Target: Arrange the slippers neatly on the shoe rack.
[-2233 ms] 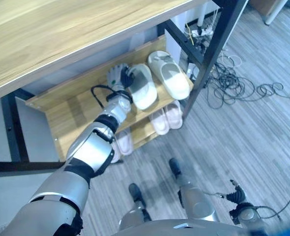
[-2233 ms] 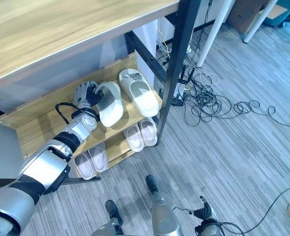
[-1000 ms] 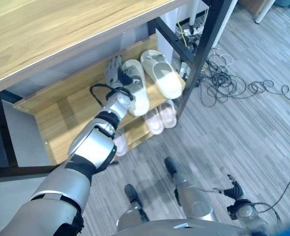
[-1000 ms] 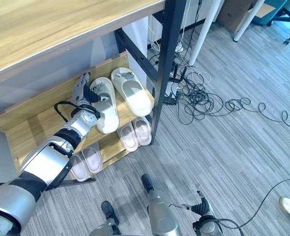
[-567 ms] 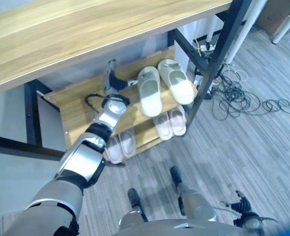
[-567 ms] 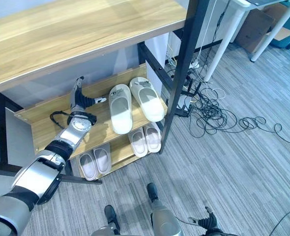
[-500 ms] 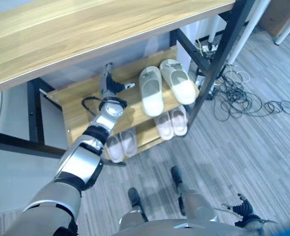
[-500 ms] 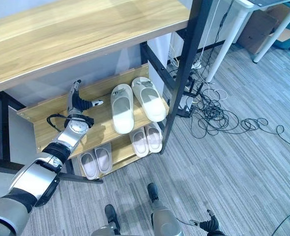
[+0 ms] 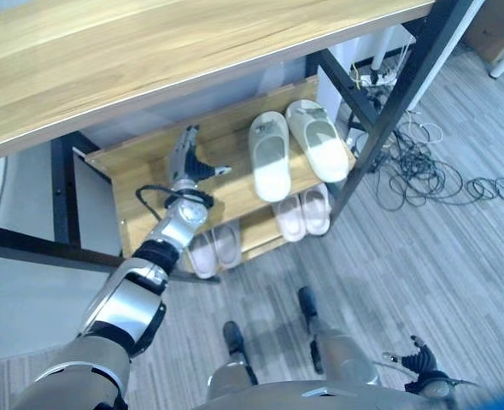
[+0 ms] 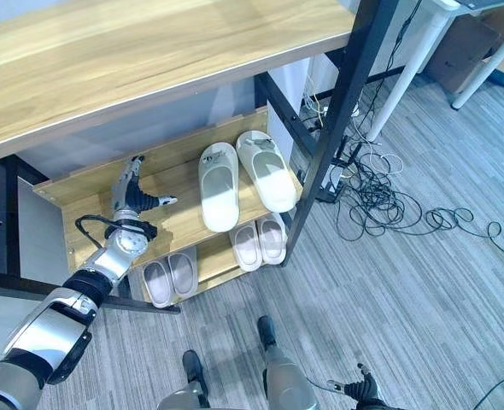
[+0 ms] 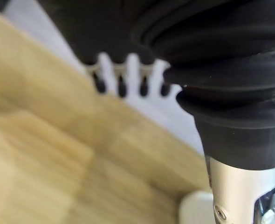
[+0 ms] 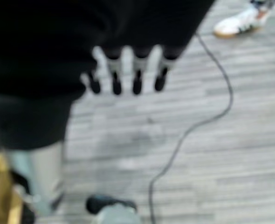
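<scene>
Silver fingers straight and spread, thumb out to the side — the left hand (image 10: 131, 195) hangs empty over the bare left part of the wooden upper shelf (image 10: 179, 220) of the black-framed shoe rack (image 10: 336, 120). Well apart to its right, 2 large white slippers (image 10: 219, 184) lie side by side on that same shelf, toes toward the back edge. Below, on the lower shelf, sit 2 pairs of small pale pink slippers (image 10: 260, 238). The right hand (image 12: 128, 74) hangs low over the grey striped floor (image 10: 406, 290) — fingers straight, holding nothing.
</scene>
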`<state>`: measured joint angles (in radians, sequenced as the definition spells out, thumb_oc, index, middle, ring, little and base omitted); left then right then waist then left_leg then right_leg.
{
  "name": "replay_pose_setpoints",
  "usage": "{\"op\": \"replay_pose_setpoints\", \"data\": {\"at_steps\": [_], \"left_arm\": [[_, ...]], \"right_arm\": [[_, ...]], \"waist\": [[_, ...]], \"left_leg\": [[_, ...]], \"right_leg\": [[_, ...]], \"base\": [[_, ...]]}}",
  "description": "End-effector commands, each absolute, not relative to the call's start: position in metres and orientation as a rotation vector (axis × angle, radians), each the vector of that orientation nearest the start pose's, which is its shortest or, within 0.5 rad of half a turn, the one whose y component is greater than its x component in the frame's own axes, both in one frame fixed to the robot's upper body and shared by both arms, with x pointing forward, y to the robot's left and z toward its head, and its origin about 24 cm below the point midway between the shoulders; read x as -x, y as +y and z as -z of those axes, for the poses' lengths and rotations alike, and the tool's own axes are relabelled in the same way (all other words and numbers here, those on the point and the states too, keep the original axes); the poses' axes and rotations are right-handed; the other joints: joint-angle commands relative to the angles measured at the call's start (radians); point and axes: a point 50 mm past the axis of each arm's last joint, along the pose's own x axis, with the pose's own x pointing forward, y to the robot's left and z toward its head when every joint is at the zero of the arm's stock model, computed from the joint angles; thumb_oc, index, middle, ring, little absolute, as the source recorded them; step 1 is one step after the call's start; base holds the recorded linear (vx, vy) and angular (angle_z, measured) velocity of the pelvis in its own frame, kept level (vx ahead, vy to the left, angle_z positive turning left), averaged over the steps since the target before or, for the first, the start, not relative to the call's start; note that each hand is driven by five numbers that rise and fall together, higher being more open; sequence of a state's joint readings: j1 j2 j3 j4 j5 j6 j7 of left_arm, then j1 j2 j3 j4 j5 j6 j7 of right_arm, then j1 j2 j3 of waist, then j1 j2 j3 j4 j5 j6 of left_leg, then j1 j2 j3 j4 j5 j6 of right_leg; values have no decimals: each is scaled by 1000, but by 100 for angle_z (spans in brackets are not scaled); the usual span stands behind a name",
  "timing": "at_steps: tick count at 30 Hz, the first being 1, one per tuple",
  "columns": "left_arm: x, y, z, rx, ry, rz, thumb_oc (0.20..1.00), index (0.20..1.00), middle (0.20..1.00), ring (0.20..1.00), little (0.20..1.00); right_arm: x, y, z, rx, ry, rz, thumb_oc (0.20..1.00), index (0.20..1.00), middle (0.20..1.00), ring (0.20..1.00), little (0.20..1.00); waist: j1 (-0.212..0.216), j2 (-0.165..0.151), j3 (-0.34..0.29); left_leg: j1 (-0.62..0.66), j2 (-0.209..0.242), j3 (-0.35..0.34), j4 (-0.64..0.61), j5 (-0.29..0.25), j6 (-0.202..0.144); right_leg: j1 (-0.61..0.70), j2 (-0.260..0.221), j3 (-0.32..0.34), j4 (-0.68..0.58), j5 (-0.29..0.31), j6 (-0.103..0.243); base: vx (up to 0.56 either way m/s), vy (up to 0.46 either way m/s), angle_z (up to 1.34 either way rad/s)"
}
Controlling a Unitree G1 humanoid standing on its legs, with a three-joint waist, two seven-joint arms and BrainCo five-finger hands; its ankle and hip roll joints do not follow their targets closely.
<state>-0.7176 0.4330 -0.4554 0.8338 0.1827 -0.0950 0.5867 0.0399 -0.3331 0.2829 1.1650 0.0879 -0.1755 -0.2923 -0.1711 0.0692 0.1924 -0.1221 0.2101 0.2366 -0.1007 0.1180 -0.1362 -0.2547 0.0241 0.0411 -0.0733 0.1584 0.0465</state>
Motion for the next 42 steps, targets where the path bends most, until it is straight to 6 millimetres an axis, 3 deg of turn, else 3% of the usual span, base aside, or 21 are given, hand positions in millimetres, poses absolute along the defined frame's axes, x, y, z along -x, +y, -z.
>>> {"op": "replay_pose_setpoints", "data": {"at_steps": [1, 3, 4, 9, 14, 22, 28, 35, 38, 40, 42], "left_arm": [[-375, 184, -124, -865, -327, -273, 1000, 1000, 1000, 1000, 1000], [-375, 177, -119, -915, -331, -241, 1000, 1000, 1000, 1000, 1000], [-377, 166, -115, -1132, -369, -176, 1000, 1000, 1000, 1000, 1000], [-378, 154, -107, -1205, -358, -130, 1000, 1000, 1000, 1000, 1000], [-380, 148, -104, -1218, -344, -115, 1000, 1000, 1000, 1000, 1000], [-382, 117, -106, -1066, -355, -68, 1000, 1000, 1000, 1000, 1000], [-386, 107, -109, -1075, -353, -63, 1000, 1000, 1000, 1000, 1000], [-388, 119, -107, -1062, -311, -98, 1000, 1000, 1000, 1000, 1000], [-390, 133, -121, -1041, -348, -153, 1000, 1000, 1000, 1000, 1000], [-380, 138, -138, -980, -463, -168, 1000, 1000, 1000, 1000, 1000], [-362, 144, -140, -953, -534, -147, 1000, 1000, 1000, 1000, 1000]], "right_arm": [[-112, -266, 137, 552, 938, 233, 1000, 1000, 1000, 1000, 1000], [-115, -266, 136, 550, 928, 238, 1000, 1000, 1000, 1000, 1000], [-118, -267, 135, 556, 917, 240, 1000, 1000, 1000, 1000, 1000], [-116, -269, 135, 564, 930, 247, 1000, 1000, 1000, 1000, 1000], [-113, -272, 136, 570, 946, 252, 1000, 1000, 1000, 1000, 1000], [-118, -268, 136, 594, 939, 229, 1000, 1000, 1000, 1000, 1000], [-119, -268, 136, 616, 945, 217, 1000, 1000, 1000, 1000, 1000], [-109, -271, 139, 629, 976, 216, 1000, 1000, 1000, 1000, 1000], [-106, -270, 140, 612, 982, 220, 1000, 1000, 1000, 1000, 1000], [-106, -264, 141, 572, 976, 227, 1000, 1000, 1000, 1000, 1000], [-107, -257, 143, 535, 977, 236, 1000, 1000, 1000, 1000, 1000]], "waist": [[2, 15, 61], [1, 16, 63], [-3, 18, 67], [-3, 18, 70], [-7, 20, 68], [-15, 26, 63], [-24, 29, 56], [-25, 29, 33], [-17, 28, 27], [-3, 30, 25], [16, 32, 26]], "left_leg": [[-24, 22, -35, 16, 13, 1], [-24, 21, -35, 17, 11, 2], [-25, 21, -37, 18, 10, 4], [-27, 21, -38, 19, 9, 5], [-28, 22, -40, 20, 11, 5], [-24, 25, -30, 18, 15, 3], [-25, 28, -23, 15, 16, 1], [-21, 30, -24, 14, 14, -1], [-16, 30, -32, 15, 13, -2], [-12, 25, -41, 17, 16, -2], [-8, 21, -50, 17, 16, -1]], "right_leg": [[-55, -22, -31, 172, -199, 41], [-58, -22, -31, 177, -201, 41], [-62, -23, -31, 183, -204, 42], [-65, -24, -31, 184, -205, 43], [-67, -24, -32, 184, -205, 42], [-72, -20, -29, 187, -207, 39], [-79, -19, -25, 184, -205, 40], [-69, -17, -29, 181, -209, 38], [-56, -18, -39, 181, -212, 39], [-41, -21, -48, 178, -214, 38], [-25, -24, -56, 173, -216, 36]], "base": [[0, 0, 0], [-8, 16, 0], [0, 0, 0], [0, 0, 0], [0, 0, 0], [0, 0, 0], [10, 2, 0], [0, 0, 0], [0, 0, 0], [-3, 0, 5], [-4, 23, 6]]}}
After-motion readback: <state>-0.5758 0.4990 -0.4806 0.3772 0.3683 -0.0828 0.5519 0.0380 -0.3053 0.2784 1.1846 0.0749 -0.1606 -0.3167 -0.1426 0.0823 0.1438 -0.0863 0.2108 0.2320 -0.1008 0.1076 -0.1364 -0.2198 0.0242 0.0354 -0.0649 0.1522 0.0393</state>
